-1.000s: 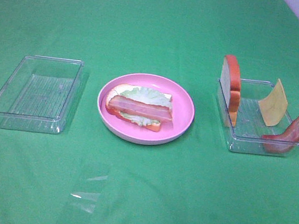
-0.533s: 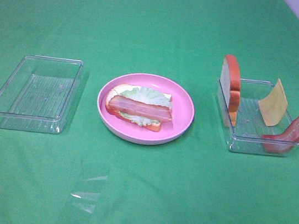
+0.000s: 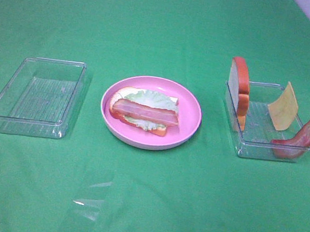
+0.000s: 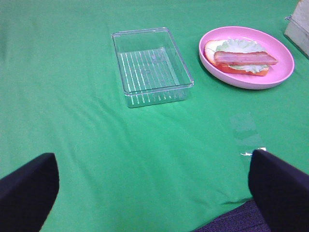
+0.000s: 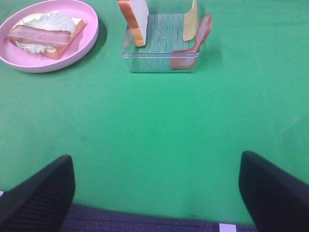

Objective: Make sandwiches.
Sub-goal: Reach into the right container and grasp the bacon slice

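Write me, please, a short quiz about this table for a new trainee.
1. True or false: the cheese already lies on the plate.
2. What is topmost on the plate? A) tomato B) bacon C) egg
3. Which tray holds the upright bread slice, the left or the right?
Key: 1 false; 2 B; 3 the right tray.
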`<state>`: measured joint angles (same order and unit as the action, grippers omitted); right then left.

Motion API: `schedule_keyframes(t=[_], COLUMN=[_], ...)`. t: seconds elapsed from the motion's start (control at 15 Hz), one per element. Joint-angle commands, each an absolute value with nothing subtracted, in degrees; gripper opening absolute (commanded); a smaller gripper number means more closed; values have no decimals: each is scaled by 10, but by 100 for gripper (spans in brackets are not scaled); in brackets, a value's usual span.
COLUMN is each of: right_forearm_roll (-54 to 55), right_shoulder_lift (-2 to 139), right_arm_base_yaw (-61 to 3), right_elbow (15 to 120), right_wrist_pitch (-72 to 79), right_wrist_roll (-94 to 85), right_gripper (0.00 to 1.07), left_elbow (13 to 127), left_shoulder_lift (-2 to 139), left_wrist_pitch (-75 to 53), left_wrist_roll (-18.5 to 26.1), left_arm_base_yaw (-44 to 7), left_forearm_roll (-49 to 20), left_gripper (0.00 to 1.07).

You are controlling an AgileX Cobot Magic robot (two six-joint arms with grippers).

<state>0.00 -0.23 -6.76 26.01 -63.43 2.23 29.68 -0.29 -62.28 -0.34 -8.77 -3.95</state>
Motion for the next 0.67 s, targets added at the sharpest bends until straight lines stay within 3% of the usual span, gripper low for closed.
schedule_keyframes(t=[0.07, 0.47, 0.67], right_forearm_roll=[0, 0, 0], right_shoulder_lift=[-13, -13, -13], right_arm_base_yaw=[-68, -68, -68], right_elbow=[258, 258, 258], right_wrist_pitch=[-632, -632, -632], right_wrist_roll=[15, 15, 15], right_gripper=[89, 89, 89], left_elbow=[296, 296, 296], left_shoulder_lift=[-15, -15, -15], left_wrist_pitch=[-615, -615, -615], left_wrist_roll=[-10, -10, -10], left_arm_base_yaw=[-33, 33, 34], left_forearm_roll=[-41, -39, -39], left_gripper=[102, 102, 102])
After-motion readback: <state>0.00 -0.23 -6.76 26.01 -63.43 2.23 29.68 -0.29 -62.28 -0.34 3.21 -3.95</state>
